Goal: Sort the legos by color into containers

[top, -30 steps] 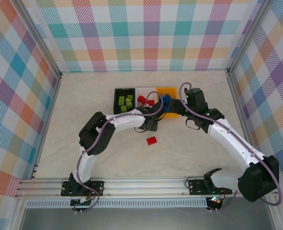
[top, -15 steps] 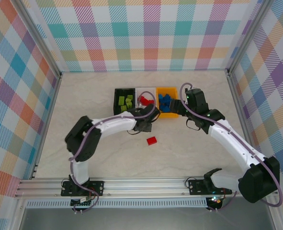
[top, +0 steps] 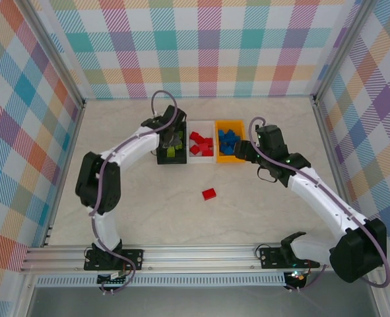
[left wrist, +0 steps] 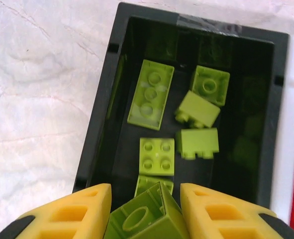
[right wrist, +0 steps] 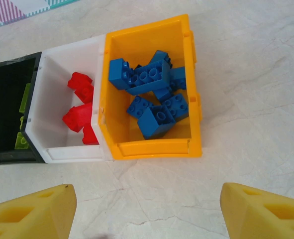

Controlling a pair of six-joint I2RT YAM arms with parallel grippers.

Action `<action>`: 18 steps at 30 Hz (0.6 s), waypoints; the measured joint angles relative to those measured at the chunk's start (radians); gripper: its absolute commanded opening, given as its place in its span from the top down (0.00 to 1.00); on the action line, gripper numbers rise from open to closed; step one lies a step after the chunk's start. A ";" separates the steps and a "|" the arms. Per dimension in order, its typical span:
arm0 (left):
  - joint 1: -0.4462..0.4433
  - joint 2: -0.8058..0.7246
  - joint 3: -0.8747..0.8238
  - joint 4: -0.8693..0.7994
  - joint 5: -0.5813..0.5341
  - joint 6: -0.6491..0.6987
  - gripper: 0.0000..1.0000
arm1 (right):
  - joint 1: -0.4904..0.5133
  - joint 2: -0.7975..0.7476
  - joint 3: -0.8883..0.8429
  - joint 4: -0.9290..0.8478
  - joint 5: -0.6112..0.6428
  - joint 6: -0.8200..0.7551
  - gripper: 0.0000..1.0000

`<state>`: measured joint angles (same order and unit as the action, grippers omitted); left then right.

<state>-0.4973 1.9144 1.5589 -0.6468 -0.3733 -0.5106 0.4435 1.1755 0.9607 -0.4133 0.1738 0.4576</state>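
Note:
My left gripper [left wrist: 146, 200] hangs over the black bin [left wrist: 101, 99], shut on a lime green brick [left wrist: 147, 223] held tilted between its yellow fingers. Several lime green bricks [left wrist: 150, 94] lie in that bin. From above, the left gripper [top: 173, 141] covers the black bin [top: 162, 157]. The white bin [right wrist: 62, 56] holds red bricks [right wrist: 80, 99] and the orange bin [right wrist: 151, 148] holds several blue bricks [right wrist: 154, 94]. A lone red brick [top: 209, 194] lies on the table in front of the bins. My right gripper [right wrist: 147, 211] stands open and empty just in front of the orange bin.
The three bins stand side by side in a row at the back middle of the marbled table [top: 148, 211], black left, white [top: 201, 157] middle, orange [top: 229, 158] right. Checkered walls [top: 208, 53] and metal rails enclose the table.
My left arm has swung from in front of the white bin to the left and back, and its gripper now hangs over the black bin. The right arm has barely moved.

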 measured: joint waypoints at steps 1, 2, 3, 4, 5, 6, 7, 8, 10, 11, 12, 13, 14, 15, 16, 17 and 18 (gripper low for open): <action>0.006 0.031 0.030 -0.010 0.000 0.004 0.73 | 0.000 -0.011 -0.010 -0.004 -0.007 0.000 0.23; 0.011 0.055 0.053 -0.018 0.000 0.007 0.71 | 0.000 -0.023 -0.020 -0.008 -0.012 0.000 0.23; 0.015 0.081 0.083 -0.031 0.000 0.010 0.65 | 0.000 -0.037 -0.034 -0.014 -0.022 0.000 0.23; 0.016 0.105 0.109 -0.038 0.000 0.011 0.54 | 0.000 -0.050 -0.047 -0.022 -0.031 0.000 0.23; 0.017 0.122 0.130 -0.047 0.000 0.014 0.44 | 0.000 -0.058 -0.057 -0.026 -0.040 0.000 0.22; 0.018 0.139 0.155 -0.059 0.002 0.016 0.33 | 0.000 -0.066 -0.068 -0.031 -0.058 -0.001 0.22; 0.019 0.146 0.166 -0.061 0.005 0.019 0.26 | 0.000 -0.071 -0.077 -0.036 -0.079 -0.001 0.21; 0.018 0.148 0.170 -0.063 0.010 0.020 0.21 | 0.002 -0.073 -0.084 -0.037 -0.097 -0.001 0.20; 0.017 0.137 0.171 -0.065 0.022 0.015 0.13 | 0.011 -0.072 -0.102 -0.039 -0.142 -0.002 0.19; 0.014 0.127 0.165 -0.061 0.027 0.013 0.11 | 0.018 -0.071 -0.109 -0.041 -0.158 -0.003 0.19; 0.011 0.107 0.153 -0.058 0.032 0.013 0.09 | 0.031 -0.067 -0.116 -0.044 -0.174 -0.005 0.18; 0.005 0.076 0.136 -0.058 0.036 0.010 0.06 | 0.048 -0.057 -0.119 -0.048 -0.189 -0.008 0.18; -0.002 0.043 0.122 -0.058 0.041 0.010 0.04 | 0.066 -0.043 -0.121 -0.048 -0.200 -0.010 0.18; -0.015 -0.004 0.101 -0.056 0.043 0.010 0.00 | 0.090 -0.018 -0.121 -0.048 -0.211 -0.013 0.17; -0.032 -0.061 0.077 -0.047 0.043 0.008 0.00 | 0.118 0.013 -0.121 -0.046 -0.218 -0.017 0.17; -0.047 -0.110 0.054 -0.039 0.044 0.005 0.00 | 0.143 0.040 -0.121 -0.045 -0.220 -0.021 0.17; -0.070 -0.175 0.024 -0.027 0.046 0.003 0.00 | 0.176 0.080 -0.121 -0.043 -0.222 -0.024 0.16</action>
<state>-0.5674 1.7390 1.5829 -0.6743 -0.3271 -0.5072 0.6197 1.2556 0.8394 -0.4561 -0.0479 0.4335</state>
